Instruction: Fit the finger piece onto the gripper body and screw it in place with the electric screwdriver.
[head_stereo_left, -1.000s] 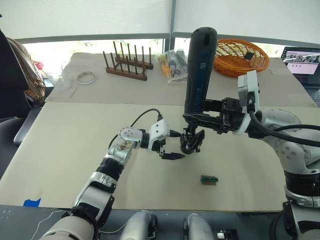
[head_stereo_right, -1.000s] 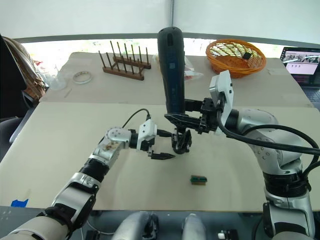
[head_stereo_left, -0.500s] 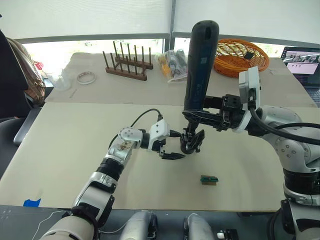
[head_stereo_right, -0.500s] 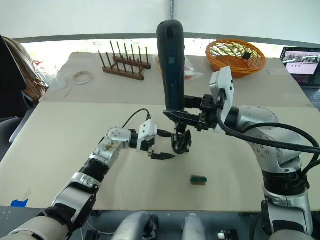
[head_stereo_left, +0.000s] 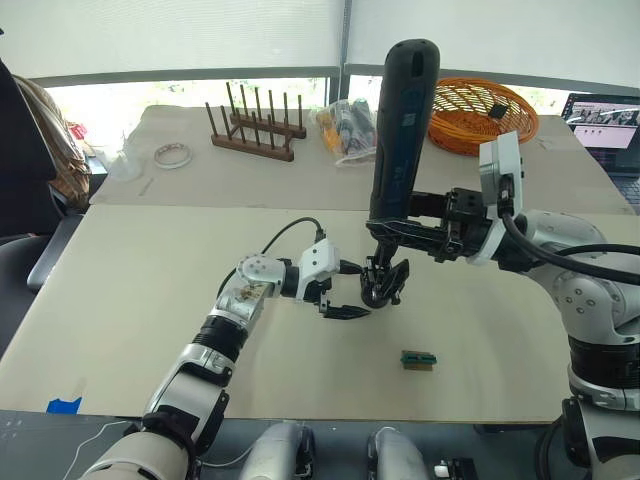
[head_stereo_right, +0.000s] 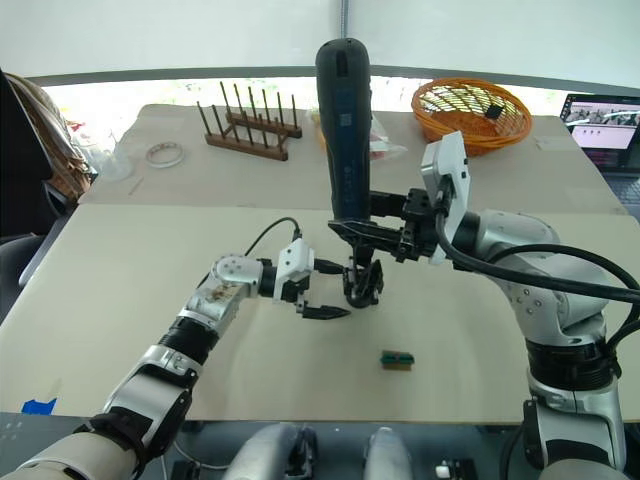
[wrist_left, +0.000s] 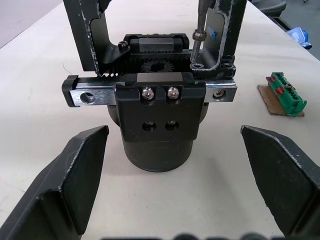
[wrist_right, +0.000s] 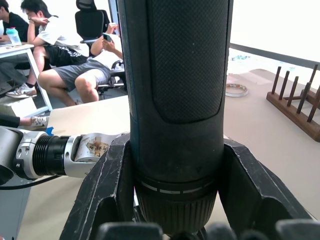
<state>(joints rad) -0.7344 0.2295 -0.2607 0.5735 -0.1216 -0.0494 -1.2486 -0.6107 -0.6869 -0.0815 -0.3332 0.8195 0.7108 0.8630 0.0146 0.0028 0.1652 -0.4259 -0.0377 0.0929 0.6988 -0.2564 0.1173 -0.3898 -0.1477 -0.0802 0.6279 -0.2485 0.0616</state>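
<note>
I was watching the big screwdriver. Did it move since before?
Barely. The electric screwdriver top tipped slightly toward the orange basket.

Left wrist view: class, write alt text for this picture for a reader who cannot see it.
The electric screwdriver's thin metal bit points down at a screw hole on the gripper body, which stands on the pale table. The left gripper sits open before it, one black finger either side, and a small green block lies beyond.
</note>
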